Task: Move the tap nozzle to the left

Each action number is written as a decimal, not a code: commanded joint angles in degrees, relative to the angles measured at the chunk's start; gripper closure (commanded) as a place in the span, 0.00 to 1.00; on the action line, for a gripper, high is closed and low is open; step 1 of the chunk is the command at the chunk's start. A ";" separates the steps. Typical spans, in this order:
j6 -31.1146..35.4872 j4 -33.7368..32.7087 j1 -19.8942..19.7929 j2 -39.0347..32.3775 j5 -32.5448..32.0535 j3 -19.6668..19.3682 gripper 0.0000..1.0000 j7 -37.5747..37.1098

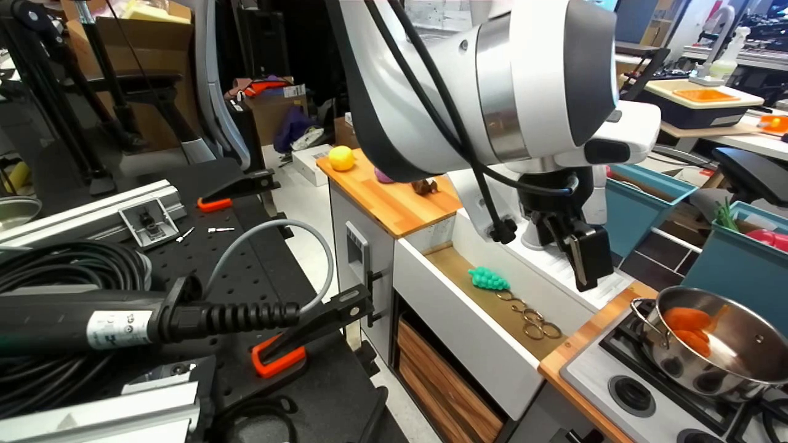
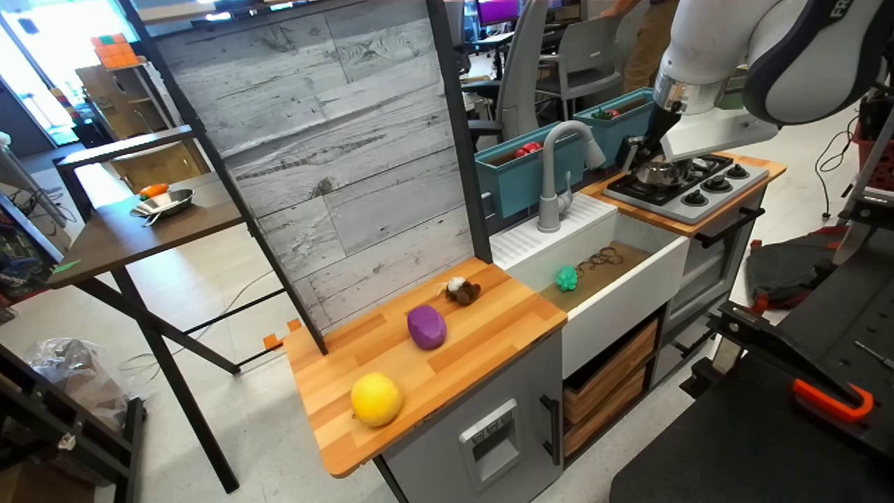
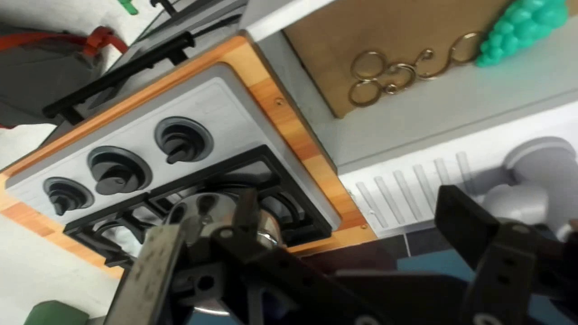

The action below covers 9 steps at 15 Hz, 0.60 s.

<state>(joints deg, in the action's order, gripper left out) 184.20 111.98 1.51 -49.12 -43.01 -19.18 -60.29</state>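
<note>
The grey arched gooseneck tap nozzle (image 2: 549,171) stands on the white ribbed ledge (image 2: 518,243) along the far side of the white rectangular sink basin (image 2: 621,307), its curved spout turned right in an exterior view, toward the silver-grey gas cooktop (image 3: 207,101). Near the spout's tip, on its right there, hangs the black two-fingered gripper (image 3: 350,205) of the white-and-black robot arm (image 1: 535,92); in the wrist view its jaws stand wide apart, the counter's orange wooden edge and part of the ledge showing through the gap. Whether a finger touches the nozzle I cannot tell. On the cooktop sits a shiny stainless-steel pot (image 1: 751,320) holding rounded orange pieces (image 1: 686,320). On the basin's brown floor lie a bumpy green grape-like cluster (image 2: 566,279) and, right of it, bronze-coloured metal rings (image 2: 606,257). Teal rectangular bins (image 2: 518,187) stand beyond the sink. On the wooden countertop (image 2: 497,311) at left, a round yellow ball (image 2: 376,399) lies nearest, then a purple faceted lump (image 2: 427,327), with a small brown-and-white object (image 2: 462,291) farthest.
</note>
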 commanded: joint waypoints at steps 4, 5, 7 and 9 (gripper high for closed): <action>14.54 -6.05 -0.43 -2.40 4.47 -0.04 0.00 -4.50; 16.88 -7.39 -0.13 -3.51 5.59 -0.68 0.00 -4.76; 18.57 -9.49 -0.15 -5.42 7.79 -0.98 0.00 -4.26; 19.46 -11.18 -0.15 -7.61 9.59 -1.00 0.00 -3.98</action>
<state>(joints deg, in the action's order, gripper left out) 198.76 104.84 0.86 -51.78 -36.61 -19.04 -63.60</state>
